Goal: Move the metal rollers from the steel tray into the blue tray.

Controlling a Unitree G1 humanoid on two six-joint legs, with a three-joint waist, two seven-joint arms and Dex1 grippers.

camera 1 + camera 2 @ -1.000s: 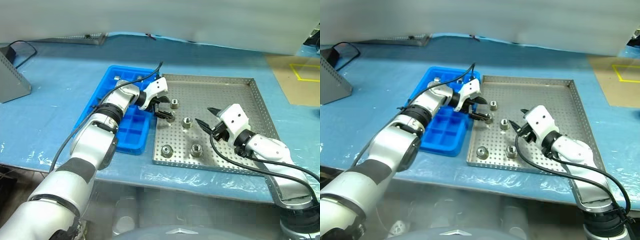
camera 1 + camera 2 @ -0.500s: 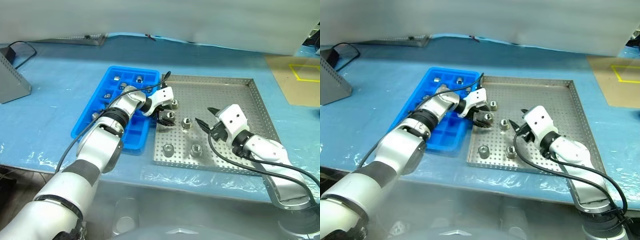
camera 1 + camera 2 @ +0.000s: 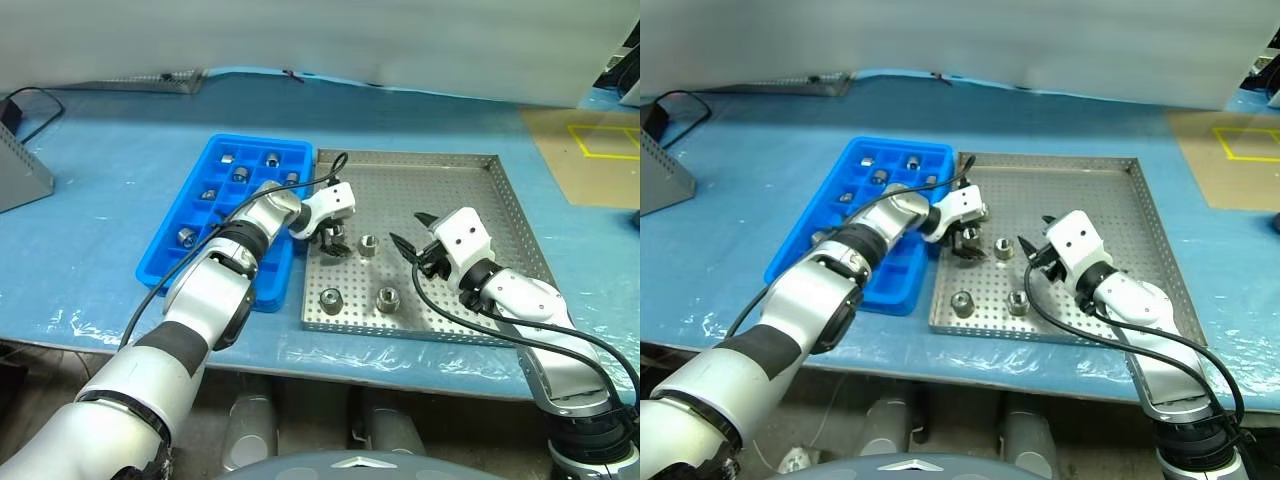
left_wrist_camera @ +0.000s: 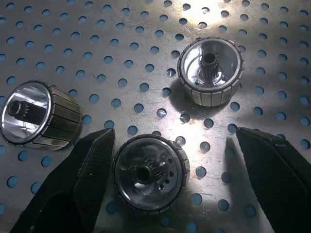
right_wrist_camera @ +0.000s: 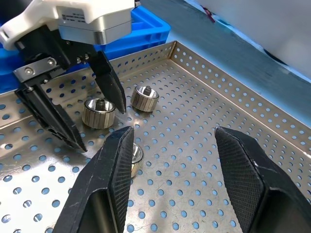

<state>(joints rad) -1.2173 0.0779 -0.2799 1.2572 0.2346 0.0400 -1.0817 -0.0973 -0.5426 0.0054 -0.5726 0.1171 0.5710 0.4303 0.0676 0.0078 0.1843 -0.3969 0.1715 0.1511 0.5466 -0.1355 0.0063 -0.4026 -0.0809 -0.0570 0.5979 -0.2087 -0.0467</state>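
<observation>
You've got the steel tray (image 3: 455,190) at centre frame on the blue-covered table (image 3: 120,130), with the blue tray (image 3: 205,175) touching its left rim. Left gripper (image 3: 330,240) reaches in over the steel tray's left part, fingers spread wide and pointing down around one metal roller (image 4: 151,173). In the left wrist view that roller sits between the two black fingers (image 4: 77,184), nearer one of them, not clamped, contact unclear. In the head views the same roller is mostly hidden under the gripper.

Other rollers lie loose on the perforated floor: one just right of the left gripper (image 3: 368,244), two nearer the front rim (image 3: 331,298) (image 3: 388,296). Several more sit in the blue tray's compartments toward upper left (image 3: 228,159) (image 3: 186,236); the left forearm covers part of the tray's middle and right column, so you can't count what's under it.

Right gripper (image 3: 412,232) hangs above the steel tray's middle, jaws partly open, holding nothing. In the right wrist view its finger (image 5: 116,184) cuts off part of a roller (image 5: 134,160) behind it.

The left gripper's white housing carries a small printed label (image 5: 80,18), too small to read. A grey box (image 3: 20,165) is cropped by the left edge.
</observation>
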